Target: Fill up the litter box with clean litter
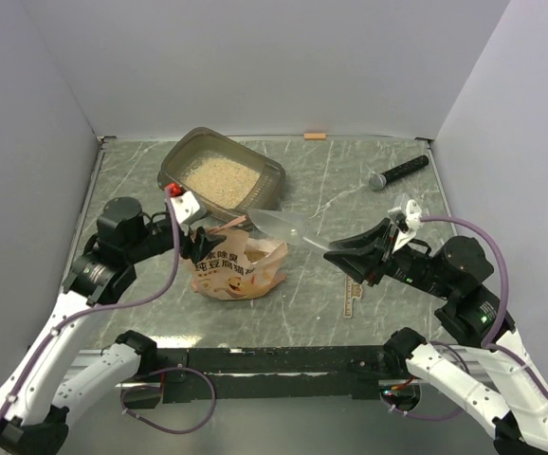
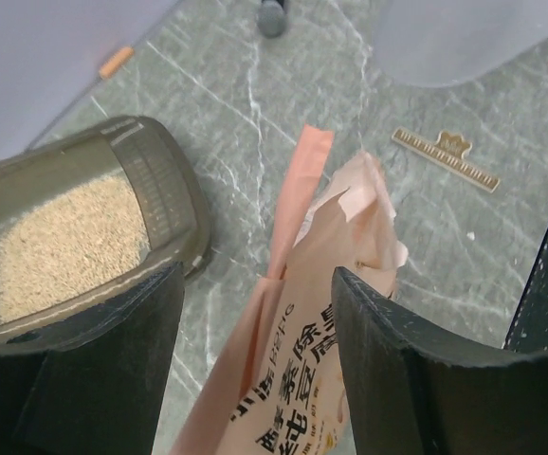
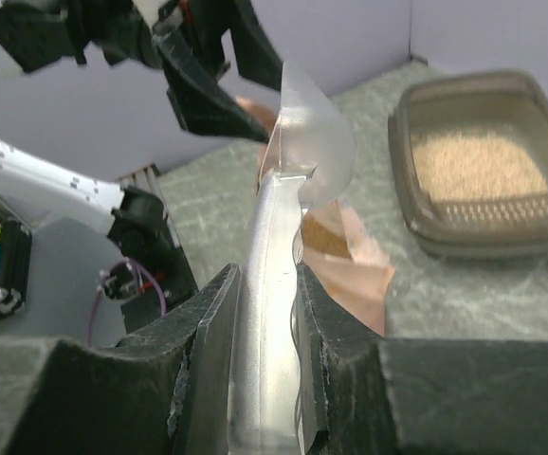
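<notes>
The grey-brown litter box (image 1: 174, 161) stands at the back left of the table with beige litter (image 1: 219, 178) inside; it also shows in the left wrist view (image 2: 165, 190) and the right wrist view (image 3: 402, 133). The orange-pink pouch (image 1: 238, 267) stands in front of it, its top open. My left gripper (image 1: 196, 245) is open, its fingers (image 2: 113, 360) on either side of the pouch's upper edge (image 2: 331, 256). My right gripper (image 1: 338, 251) is shut on the handle of a clear plastic scoop (image 3: 272, 246). The scoop's bowl (image 1: 279, 223) hangs empty just above the pouch.
A black microphone-like stick (image 1: 399, 172) lies at the back right. A small orange piece (image 1: 315, 136) lies by the back wall. A thin gold ruler-like strip (image 1: 353, 299) lies on the table under my right arm. White walls close in the left, back and right.
</notes>
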### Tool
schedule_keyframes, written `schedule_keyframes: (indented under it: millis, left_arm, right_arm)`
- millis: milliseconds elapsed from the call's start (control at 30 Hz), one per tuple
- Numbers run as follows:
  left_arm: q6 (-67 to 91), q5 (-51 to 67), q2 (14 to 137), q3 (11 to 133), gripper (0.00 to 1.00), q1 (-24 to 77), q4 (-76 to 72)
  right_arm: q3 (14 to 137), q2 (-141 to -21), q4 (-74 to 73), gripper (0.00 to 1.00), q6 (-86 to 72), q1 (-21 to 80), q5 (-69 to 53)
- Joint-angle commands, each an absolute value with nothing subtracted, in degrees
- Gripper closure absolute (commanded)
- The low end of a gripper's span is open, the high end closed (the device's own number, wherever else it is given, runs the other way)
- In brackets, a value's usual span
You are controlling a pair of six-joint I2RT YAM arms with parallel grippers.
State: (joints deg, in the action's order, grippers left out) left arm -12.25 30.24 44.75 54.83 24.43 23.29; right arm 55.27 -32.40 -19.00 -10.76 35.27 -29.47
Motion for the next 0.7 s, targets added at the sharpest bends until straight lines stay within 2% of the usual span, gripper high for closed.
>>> schedule_keyframes:
  millis: [0,233,333,367,467,533,567,633,667]
  left_arm:
    - [-16.61,29.88,48.51,56.08,0.33,25.05,24.70]
    - [-18.02,29.26,48.69,54.05,0.34,26.80,25.22]
    - [-18.37,30.23,49.48,54.84,0.41,27.16,27.41]
    - [-18.28,30.76,49.83,55.02,0.48,27.25,27.94]
    - [-17.76,30.59,50.19,54.84,0.59,27.68,29.61]
    - [-17.23,30.32,50.01,53.62,0.62,28.21,29.71]
    - [-16.62,30.24,49.92,53.09,0.73,28.30,29.71]
    - [-16.09,30.14,49.75,51.95,0.87,28.74,29.71]
    - [-15.47,29.89,49.49,51.60,0.99,29.00,29.79]
  right_arm:
    - [56.60,-31.03,-24.33,1.00,-9.41,35.42,-28.04]
    - [58.71,-29.27,-30.40,1.00,-8.00,35.42,-26.63]
    - [59.41,-29.09,-31.72,1.00,-7.74,35.42,-26.11]
    - [60.37,-29.53,-33.56,1.00,-7.47,35.33,-25.58]
    - [62.74,-31.90,-37.42,1.00,-6.95,35.42,-24.26]
    - [63.54,-33.39,-38.40,1.00,-6.94,35.33,-24.43]
    - [64.68,-34.18,-38.93,1.00,-6.68,35.33,-24.61]
    - [66.09,-36.38,-41.39,1.00,-6.42,35.33,-24.61]
    - [67.66,-37.34,-42.09,1.00,-6.24,35.33,-24.87]
